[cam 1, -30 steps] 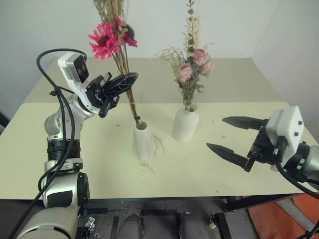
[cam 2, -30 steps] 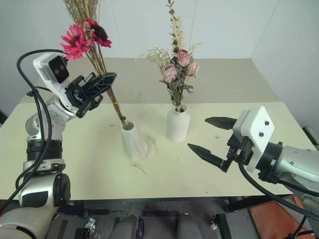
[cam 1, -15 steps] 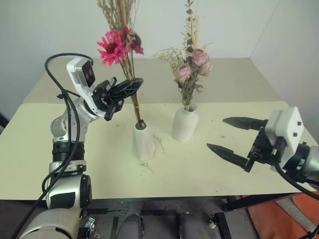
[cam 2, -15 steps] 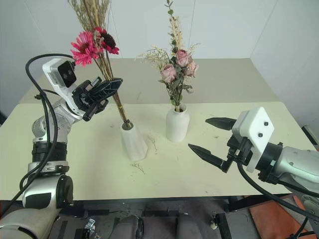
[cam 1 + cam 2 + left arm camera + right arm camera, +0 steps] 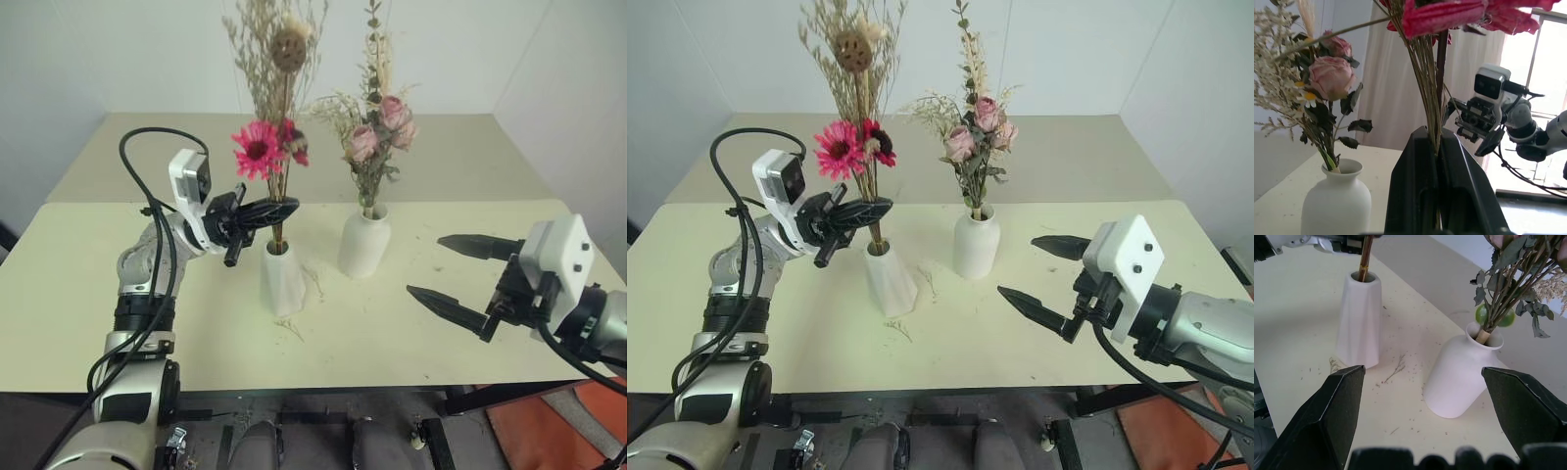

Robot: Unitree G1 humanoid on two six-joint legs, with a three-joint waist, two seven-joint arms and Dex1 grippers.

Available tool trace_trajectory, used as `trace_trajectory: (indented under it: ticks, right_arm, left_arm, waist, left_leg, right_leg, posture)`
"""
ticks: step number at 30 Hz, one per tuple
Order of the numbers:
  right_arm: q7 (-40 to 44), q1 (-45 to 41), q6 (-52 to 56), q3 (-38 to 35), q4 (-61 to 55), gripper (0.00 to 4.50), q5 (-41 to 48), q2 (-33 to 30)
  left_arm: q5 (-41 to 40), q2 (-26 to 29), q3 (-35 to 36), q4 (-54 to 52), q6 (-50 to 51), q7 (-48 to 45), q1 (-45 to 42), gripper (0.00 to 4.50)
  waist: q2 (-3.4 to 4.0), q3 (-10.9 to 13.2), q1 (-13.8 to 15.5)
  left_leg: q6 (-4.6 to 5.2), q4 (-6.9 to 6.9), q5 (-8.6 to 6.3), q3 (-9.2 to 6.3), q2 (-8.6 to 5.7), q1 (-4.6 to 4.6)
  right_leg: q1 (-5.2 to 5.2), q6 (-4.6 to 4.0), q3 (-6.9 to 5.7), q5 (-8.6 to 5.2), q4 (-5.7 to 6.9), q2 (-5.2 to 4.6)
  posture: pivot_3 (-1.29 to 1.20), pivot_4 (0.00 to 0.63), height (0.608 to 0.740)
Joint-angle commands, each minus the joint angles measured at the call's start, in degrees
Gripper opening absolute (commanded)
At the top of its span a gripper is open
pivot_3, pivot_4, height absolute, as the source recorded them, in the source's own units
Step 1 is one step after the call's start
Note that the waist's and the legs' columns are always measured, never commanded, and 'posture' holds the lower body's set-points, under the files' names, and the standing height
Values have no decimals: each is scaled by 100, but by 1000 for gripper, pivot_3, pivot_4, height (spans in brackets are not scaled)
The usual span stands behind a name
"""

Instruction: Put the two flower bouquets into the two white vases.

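The magenta daisy bouquet stands nearly upright with its stem ends inside the mouth of the slim tapered white vase. My left gripper is shut on its stems just above the vase's rim. The pale pink rose bouquet stands in the rounder white vase, just right of the slim one. My right gripper hangs open over the table to the right of both vases, holding nothing. The right wrist view shows both vases, slim and round, ahead of those fingers.
Both vases stand mid-table on the cream tabletop. Dried plant crumbs are scattered in front of the slim vase. A second cream table surface lies behind, against white walls.
My left gripper has come down and to the right with the magenta bouquet. Its stems have swung from a lean to nearly upright and sunk lower in the slim vase. The right arm stayed still.
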Motion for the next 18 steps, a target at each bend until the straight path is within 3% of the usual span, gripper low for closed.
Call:
trace_trajectory:
  ticks: [1,5,15,18]
  right_arm:
    - [-41,-97,-176,-94,-32,4500,-51,5]
    - [-55,-134,-201,-46,-9,4500,-123,27]
    - [-34,-81,-237,-17,4,4500,-235,76]
    - [-62,-165,-274,52,47,4500,-295,105]
  left_arm:
    - [73,3,-32,-8,-232,-143,18,17]
    - [101,-3,-18,103,-296,-164,40,1047]
    - [348,491,-118,-140,-146,-170,227,4286]
    - [461,698,-66,-157,-236,-70,300,4482]
  waist:
    - [0,0,1]
    - [0,0,2]
    - [0,0,-11]
    - [0,0,-3]
  left_leg:
    - [0,0,0,0,0,0]
    - [1,0,0,0,0,-1]
    - [2,-1,-1,0,1,0]
    - [2,1,-1,0,1,1]
  right_leg:
    - [0,0,0,0,0,0]
    - [0,0,0,0,-2,0]
    - [-2,0,1,0,0,1]
    - [0,0,0,0,0,0]
  posture:
    - [0,150,740]
    - [0,150,740]
    - [0,150,740]
    - [0,150,740]
